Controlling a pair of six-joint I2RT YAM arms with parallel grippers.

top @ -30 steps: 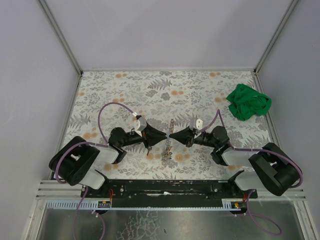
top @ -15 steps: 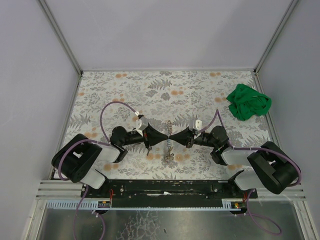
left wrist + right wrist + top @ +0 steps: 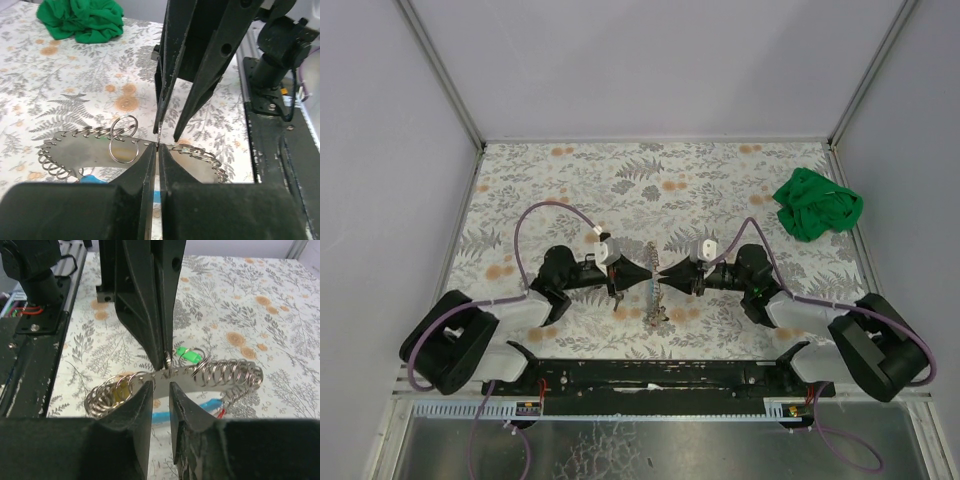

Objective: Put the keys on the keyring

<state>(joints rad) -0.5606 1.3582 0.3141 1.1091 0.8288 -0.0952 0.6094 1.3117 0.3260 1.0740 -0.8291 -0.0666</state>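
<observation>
— Grippers, please.
— The left gripper (image 3: pixel 648 272) is clenched on the edge of the metal strip (image 3: pixel 175 374) that carries the wire rings, at table centre. The right gripper (image 3: pixel 662 276) is released, its fingers slightly apart, its tips just at the strip and facing the left's.
— The keys?
— The green key (image 3: pixel 186 354) sits just behind the strip, near the left fingertips. The yellow key (image 3: pixel 119 390) is partly hidden behind the rings at one end. I cannot tell whether either is threaded.
— Anything else?
— A green cloth (image 3: pixel 817 205) lies at the far right, well apart.
</observation>
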